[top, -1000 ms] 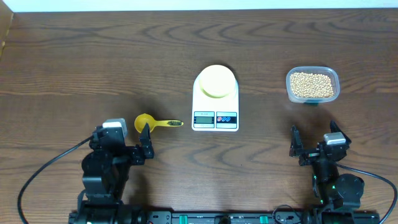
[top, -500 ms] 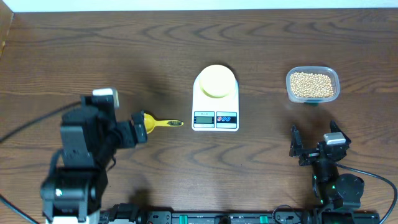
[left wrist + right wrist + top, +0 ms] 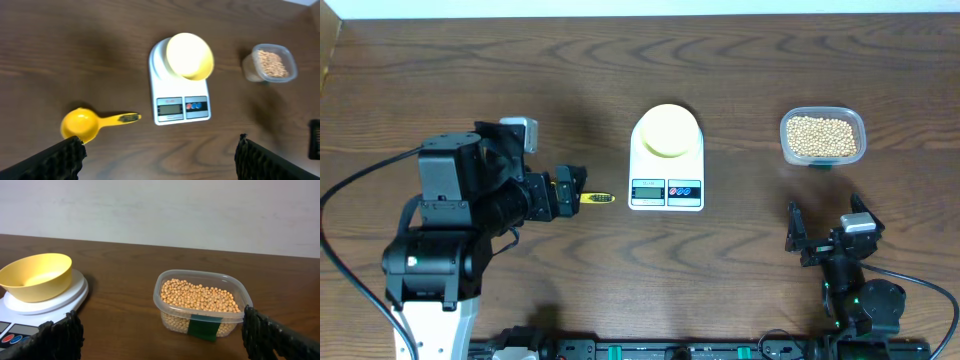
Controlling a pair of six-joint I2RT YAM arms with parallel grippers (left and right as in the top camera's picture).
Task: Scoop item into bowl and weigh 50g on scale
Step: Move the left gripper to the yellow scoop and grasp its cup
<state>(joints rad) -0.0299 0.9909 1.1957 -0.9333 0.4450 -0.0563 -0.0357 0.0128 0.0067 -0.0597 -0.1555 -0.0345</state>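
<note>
The tan beans [image 3: 822, 136] fill a clear tub at the right, also seen in the left wrist view [image 3: 272, 63] and the right wrist view [image 3: 200, 296]. The pale-yellow bowl [image 3: 666, 130] stands on the white scale [image 3: 667, 192], as the left wrist view shows for bowl [image 3: 189, 55] and scale [image 3: 180, 107]. A yellow scoop [image 3: 80, 123] lies left of the scale. My left gripper [image 3: 565, 190] is open and empty, raised above the scoop's cup [image 3: 159, 150]. My right gripper [image 3: 828, 232] is open and empty, near the front right, facing the tub [image 3: 161, 325].
The scoop's handle [image 3: 597, 198] points toward the scale's display side. The bowl [image 3: 36, 275] and scale platform [image 3: 50, 305] lie left of the tub in the right wrist view. A pale wall stands behind the table's far edge [image 3: 160, 240].
My left arm has risen and swung forward and right, so its gripper now hangs over the scoop. The right arm, scale, bowl and tub have not moved.
</note>
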